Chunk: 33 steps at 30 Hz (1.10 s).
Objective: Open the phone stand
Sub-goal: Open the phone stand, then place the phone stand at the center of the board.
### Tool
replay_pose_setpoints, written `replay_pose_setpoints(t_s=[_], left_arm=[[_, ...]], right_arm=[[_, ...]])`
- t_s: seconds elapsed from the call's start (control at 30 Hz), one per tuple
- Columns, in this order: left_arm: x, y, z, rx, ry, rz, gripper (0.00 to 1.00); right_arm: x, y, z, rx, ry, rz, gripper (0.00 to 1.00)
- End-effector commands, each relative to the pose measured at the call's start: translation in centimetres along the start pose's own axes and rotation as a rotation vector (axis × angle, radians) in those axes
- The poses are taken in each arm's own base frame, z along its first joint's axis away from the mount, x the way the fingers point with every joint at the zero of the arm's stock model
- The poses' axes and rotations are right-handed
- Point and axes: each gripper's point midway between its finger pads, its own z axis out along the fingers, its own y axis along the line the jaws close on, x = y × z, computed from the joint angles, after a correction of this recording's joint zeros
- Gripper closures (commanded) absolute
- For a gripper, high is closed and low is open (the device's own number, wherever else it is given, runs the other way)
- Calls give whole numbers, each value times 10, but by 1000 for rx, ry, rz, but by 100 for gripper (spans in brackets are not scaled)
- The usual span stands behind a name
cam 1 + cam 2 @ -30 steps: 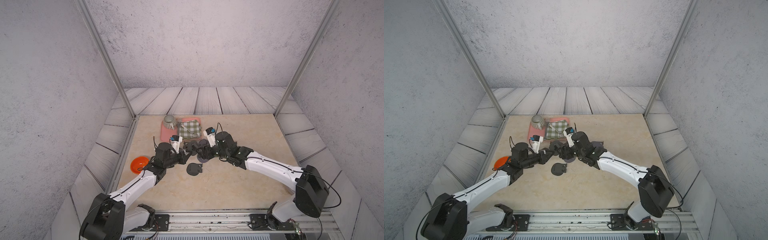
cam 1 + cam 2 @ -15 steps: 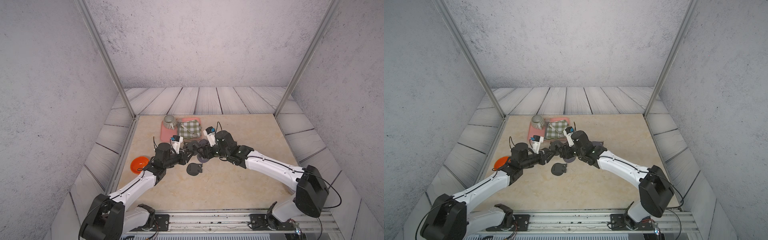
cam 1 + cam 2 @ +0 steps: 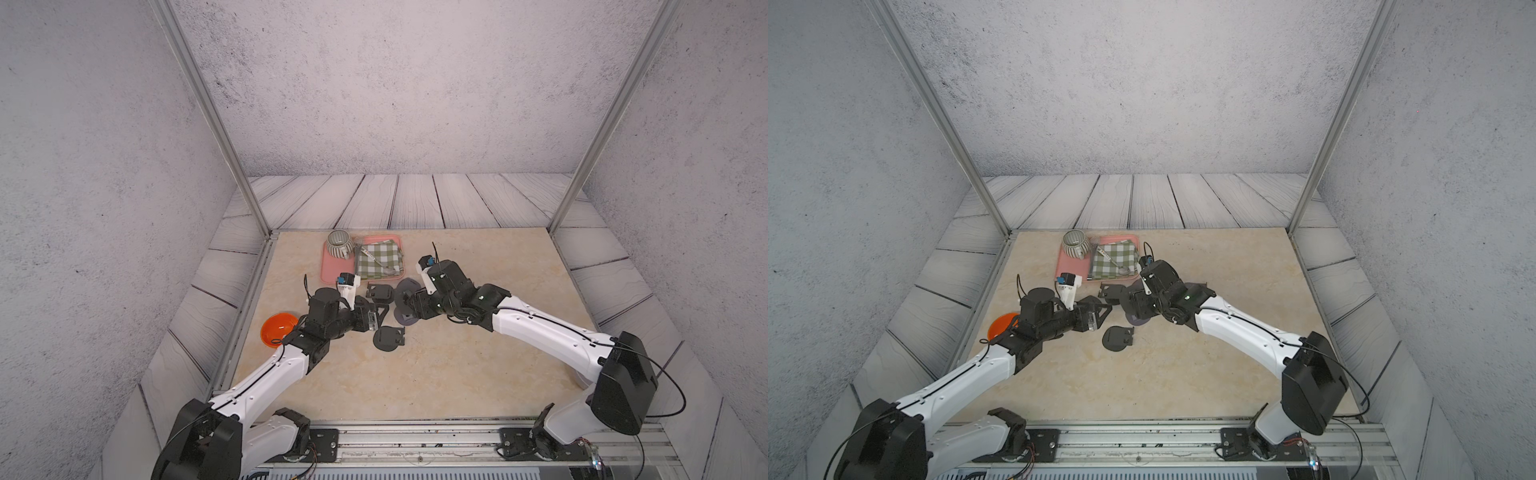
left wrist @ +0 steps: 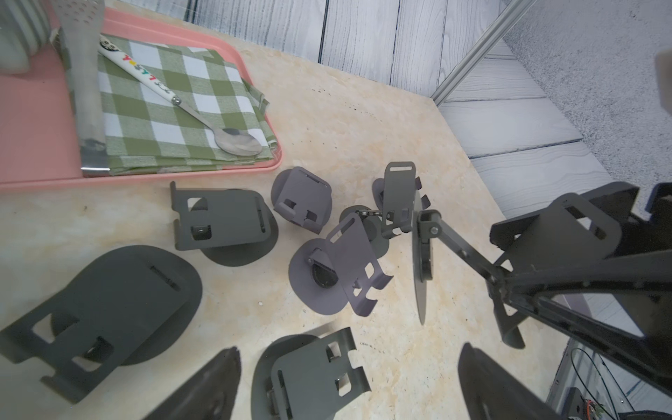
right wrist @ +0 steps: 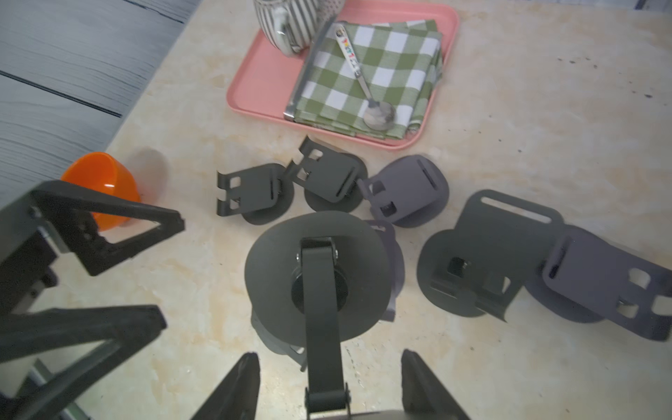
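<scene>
Marble tabletop (image 3: pixel 457 365), left fingers (image 4: pixel 214 389) wide apart and empty, right fingers (image 5: pixel 236 392) tight around the phone stand (image 5: pixel 316 276)

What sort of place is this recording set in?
Probably a robot lab booth, not a home: robot arms mounted on a metal rail at the table edge, with aluminium posts framing plain grey wall panels.

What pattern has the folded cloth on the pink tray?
Green-and-white checks on the cloth, clearest in the right wrist view.
</scene>
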Motion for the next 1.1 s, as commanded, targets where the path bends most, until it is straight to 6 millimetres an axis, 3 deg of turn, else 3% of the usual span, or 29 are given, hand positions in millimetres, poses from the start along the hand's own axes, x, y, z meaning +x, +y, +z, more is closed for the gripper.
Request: replay_pose_setpoints(t_s=[0.0,0.53,1.07], left_arm=[[8,7,0,-28,12,19,2],[18,3,7,4,24,34,2],[55,-17,11,115,133,109,2]], right_arm=[[4,-25,-8,134,13,12,50],[36,-70,0,341,109,67,48],[67,-92,28,365,207,146,48]])
